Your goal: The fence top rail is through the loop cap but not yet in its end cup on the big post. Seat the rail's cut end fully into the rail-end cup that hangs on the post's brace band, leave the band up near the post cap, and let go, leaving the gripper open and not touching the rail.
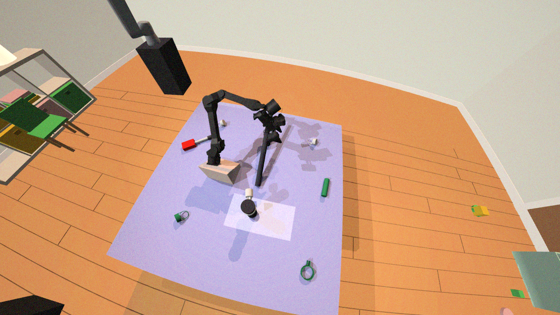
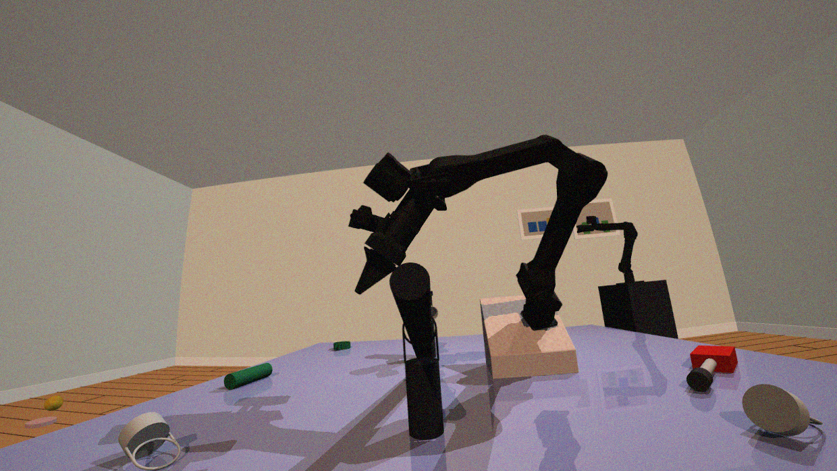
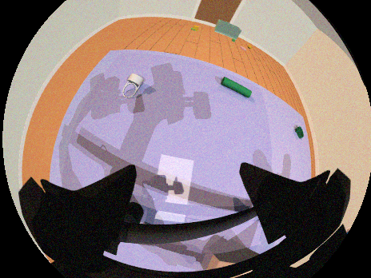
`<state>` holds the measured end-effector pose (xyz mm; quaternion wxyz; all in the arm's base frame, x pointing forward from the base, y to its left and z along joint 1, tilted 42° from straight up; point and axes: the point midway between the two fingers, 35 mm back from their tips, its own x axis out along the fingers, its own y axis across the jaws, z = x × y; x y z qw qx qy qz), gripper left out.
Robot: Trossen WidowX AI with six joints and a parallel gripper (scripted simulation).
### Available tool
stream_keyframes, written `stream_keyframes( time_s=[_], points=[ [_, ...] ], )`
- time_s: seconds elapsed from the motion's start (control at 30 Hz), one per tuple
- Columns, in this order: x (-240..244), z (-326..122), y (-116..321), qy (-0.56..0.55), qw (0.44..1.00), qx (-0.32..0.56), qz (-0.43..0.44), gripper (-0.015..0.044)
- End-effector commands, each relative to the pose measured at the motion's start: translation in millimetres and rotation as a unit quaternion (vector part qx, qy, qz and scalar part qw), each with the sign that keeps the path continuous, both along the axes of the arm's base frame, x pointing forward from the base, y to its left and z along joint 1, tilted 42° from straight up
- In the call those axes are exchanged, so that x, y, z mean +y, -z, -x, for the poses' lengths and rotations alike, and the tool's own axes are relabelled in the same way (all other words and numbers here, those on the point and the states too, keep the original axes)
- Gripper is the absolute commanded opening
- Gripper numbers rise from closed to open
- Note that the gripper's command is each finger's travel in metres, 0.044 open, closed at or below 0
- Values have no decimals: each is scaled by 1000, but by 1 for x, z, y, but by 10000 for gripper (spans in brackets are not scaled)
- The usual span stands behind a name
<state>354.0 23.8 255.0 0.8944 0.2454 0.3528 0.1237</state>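
Note:
The rail (image 1: 261, 166) (image 2: 416, 321) (image 3: 180, 232) is long and black. In the exterior view it passes through the wire loop over the short black post (image 2: 424, 403). Its cut end lies short of the pale end cup (image 1: 249, 192) and is not inside it. The cup hangs beside the cap of the big post (image 1: 248, 206), on the side facing the rail. The band is hard to make out. My gripper (image 3: 189, 170) is open and empty, above the rail toward its far end. The rail crosses beneath the spread fingers in the wrist view; I cannot tell whether they touch it.
Around lie white looped cups (image 1: 312, 141) (image 2: 146, 434) (image 3: 135, 79), a green cylinder (image 1: 325, 187) (image 2: 248, 375) (image 3: 237, 87), a green looped cup (image 1: 179, 216), a green ring (image 1: 301, 271) and a red-headed mallet (image 1: 188, 144) (image 2: 713, 357). The arm stands on a beige block (image 1: 223, 172) (image 2: 530, 364).

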Motion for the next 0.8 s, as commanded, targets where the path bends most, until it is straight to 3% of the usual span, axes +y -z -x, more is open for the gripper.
stream_keyframes(
  time_s=[0.0, 0.23, 0.43, 0.77],
  points=[
    [-51, 18, 45, -1, 998, 61, 5, 440],
    [-103, 57, 84, -20, 995, 100, -17, 440],
    [-141, 102, 103, -34, 994, 76, -65, 440],
    [-149, 111, 105, -31, 995, 62, -77, 440]
  ],
)
